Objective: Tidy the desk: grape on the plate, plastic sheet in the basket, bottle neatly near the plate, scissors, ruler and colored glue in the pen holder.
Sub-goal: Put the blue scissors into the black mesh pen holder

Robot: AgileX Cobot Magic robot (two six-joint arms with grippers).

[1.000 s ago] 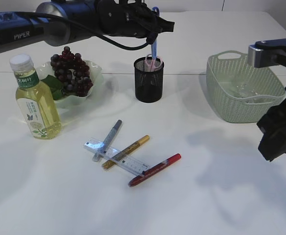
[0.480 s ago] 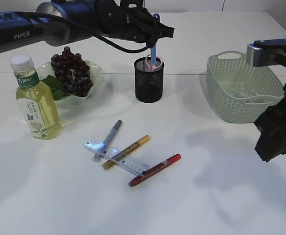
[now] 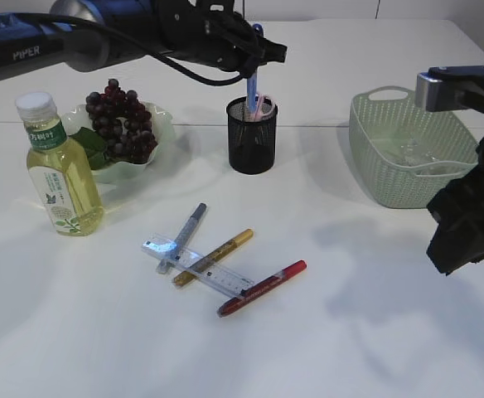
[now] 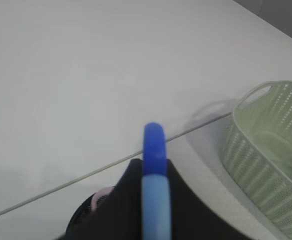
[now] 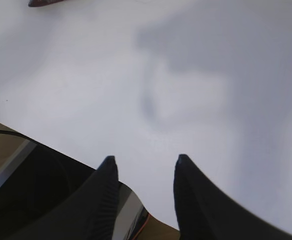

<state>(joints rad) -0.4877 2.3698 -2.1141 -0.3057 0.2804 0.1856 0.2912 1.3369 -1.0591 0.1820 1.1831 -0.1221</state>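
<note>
My left gripper [image 3: 254,51] is shut on a blue glue pen [image 3: 253,83] and holds it upright over the black mesh pen holder [image 3: 252,141], with the pen's lower end at the rim. The pen [image 4: 155,170] shows in the left wrist view, above the holder [image 4: 81,222]. Pink scissors [image 3: 264,106] stand in the holder. A clear ruler [image 3: 200,267] lies on the table across silver [image 3: 184,234], gold [image 3: 217,255] and red [image 3: 263,288] glue pens. Dark grapes [image 3: 119,120] sit on the pale plate [image 3: 157,116], with the bottle [image 3: 60,170] next to it. My right gripper [image 5: 143,162] is open and empty.
A green basket [image 3: 375,157] stands at the right with a clear plastic sheet [image 3: 412,152] inside; it also shows in the left wrist view [image 4: 266,150]. My right arm [image 3: 470,220] hangs over the table's right front, near the edge.
My left gripper has shifted slightly left with the blue glue pen over the pen holder. The right arm has barely moved.
</note>
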